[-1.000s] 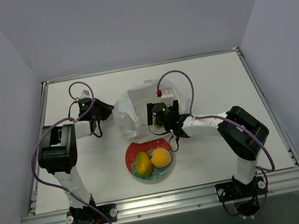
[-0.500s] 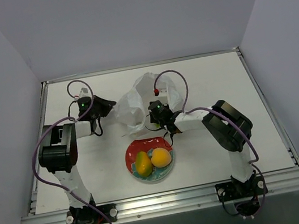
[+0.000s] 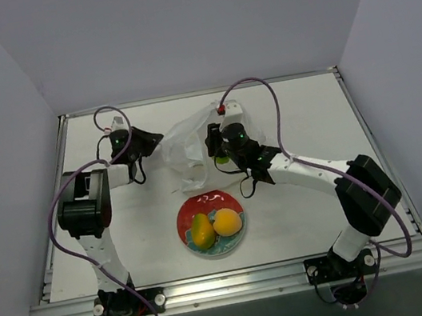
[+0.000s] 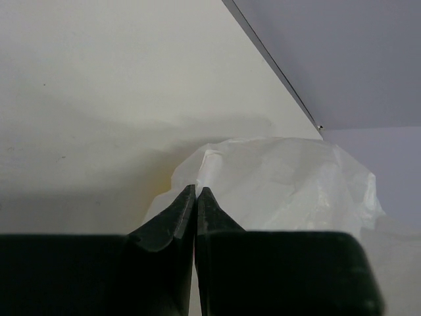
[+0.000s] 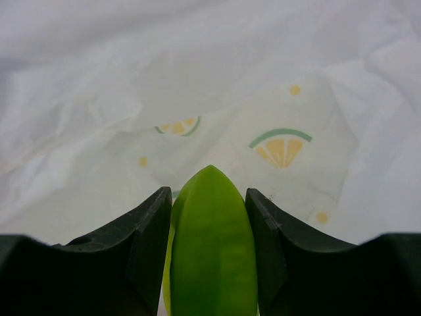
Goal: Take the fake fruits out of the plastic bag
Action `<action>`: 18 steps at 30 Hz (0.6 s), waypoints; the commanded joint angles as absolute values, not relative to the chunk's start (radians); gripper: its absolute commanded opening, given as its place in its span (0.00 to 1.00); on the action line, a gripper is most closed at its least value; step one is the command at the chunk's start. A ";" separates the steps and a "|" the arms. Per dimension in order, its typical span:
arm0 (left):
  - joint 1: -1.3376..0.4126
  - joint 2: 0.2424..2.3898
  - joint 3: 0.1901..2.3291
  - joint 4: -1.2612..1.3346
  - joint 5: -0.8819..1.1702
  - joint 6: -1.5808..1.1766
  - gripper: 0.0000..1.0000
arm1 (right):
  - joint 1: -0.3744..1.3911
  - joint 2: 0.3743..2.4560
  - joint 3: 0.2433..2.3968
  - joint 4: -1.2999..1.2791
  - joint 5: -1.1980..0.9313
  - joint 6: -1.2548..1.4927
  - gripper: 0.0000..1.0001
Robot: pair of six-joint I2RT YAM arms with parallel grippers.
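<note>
The translucent white plastic bag lies crumpled at the table's middle back. My left gripper is shut on the bag's left edge; in the left wrist view its jaws pinch the film. My right gripper sits at the bag's right side, shut on a flat green fake fruit, with printed bag film behind it. An oval mango-shaped fruit and a round orange-yellow fruit rest on the floral plate. Any other fruits inside the bag are hidden.
The plate stands in front of the bag, near the table's front middle. A metal rail runs along the near edge where both arm bases are bolted. Purple-grey walls close in the back and sides.
My right gripper has moved back and up, away from the plate, at the bag's right side. The bag has been drawn up and reshaped. My left gripper has shifted slightly back, still holding the film.
</note>
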State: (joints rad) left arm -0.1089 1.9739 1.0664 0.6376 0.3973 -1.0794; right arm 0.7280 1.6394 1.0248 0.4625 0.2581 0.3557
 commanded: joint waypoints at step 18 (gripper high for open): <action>-0.091 1.985 1.316 0.535 0.417 -1.039 0.70 | 0.962 1.195 0.717 0.396 0.126 0.443 0.28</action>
State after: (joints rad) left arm -0.1051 2.0701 1.2861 0.5617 0.4046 -1.0576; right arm 0.9104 1.2060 0.7597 0.3748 0.1364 0.4099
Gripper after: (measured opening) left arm 0.532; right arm 0.379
